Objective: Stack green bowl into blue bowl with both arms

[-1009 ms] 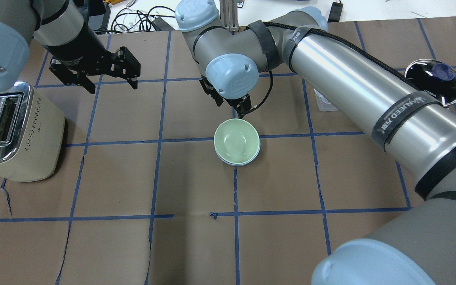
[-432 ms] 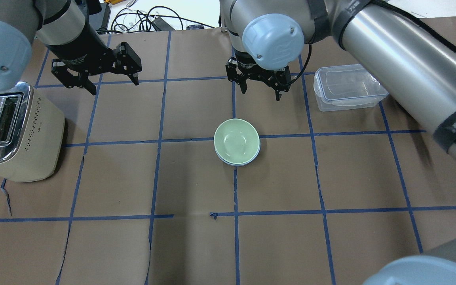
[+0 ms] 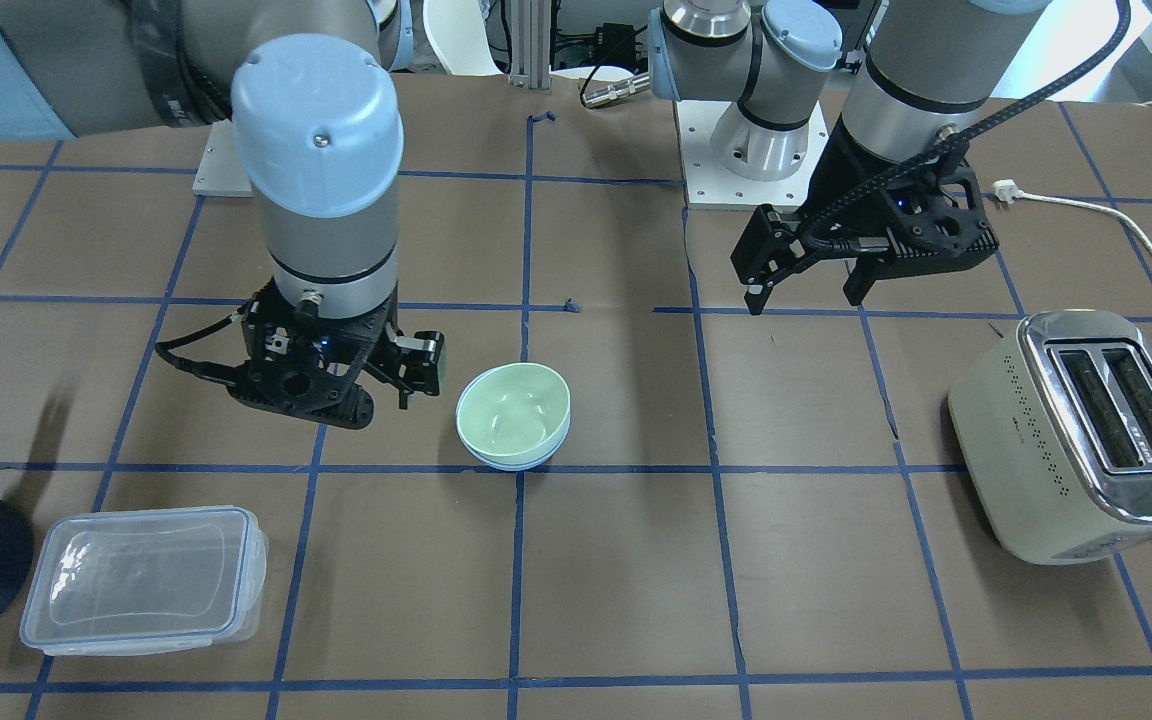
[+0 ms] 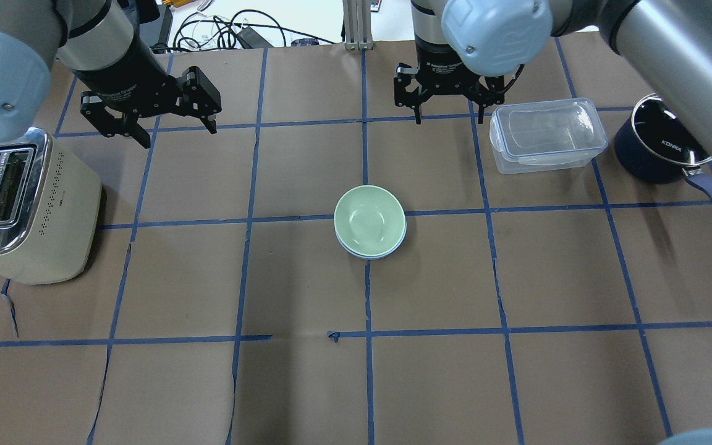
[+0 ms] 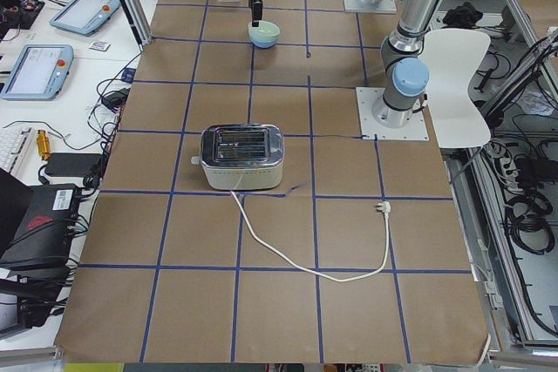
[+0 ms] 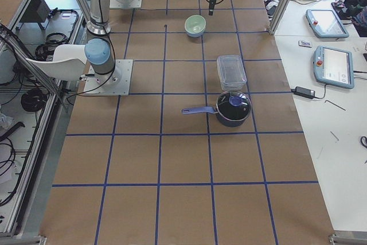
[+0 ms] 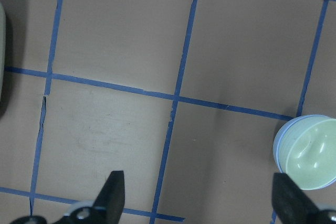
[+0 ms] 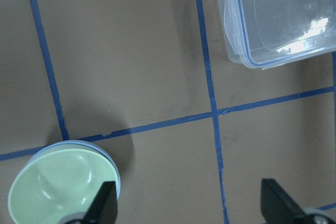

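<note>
The green bowl (image 4: pixel 369 217) sits nested inside the blue bowl (image 4: pixel 369 254) at the table's middle; only the blue rim shows under it. Both show in the front view, green bowl (image 3: pixel 513 408) in blue bowl (image 3: pixel 511 462). My right gripper (image 4: pixel 453 116) is open and empty, raised beyond the bowls, beside the clear container. My left gripper (image 4: pixel 178 133) is open and empty, far to the bowls' left. The right wrist view shows the green bowl (image 8: pixel 60 187) at the lower left; the left wrist view shows the green bowl (image 7: pixel 310 153) at the right edge.
A cream toaster (image 4: pixel 19 204) stands at the left edge, its cord (image 3: pixel 1136 220) trailing toward the robot base. A clear lidded container (image 4: pixel 544 133) and a dark navy pot (image 4: pixel 659 142) with a long handle stand at the right.
My right arm has pulled back from just above the bowls, up and to the right, ending beside the clear container. The nested bowls and my left gripper have stayed put.
</note>
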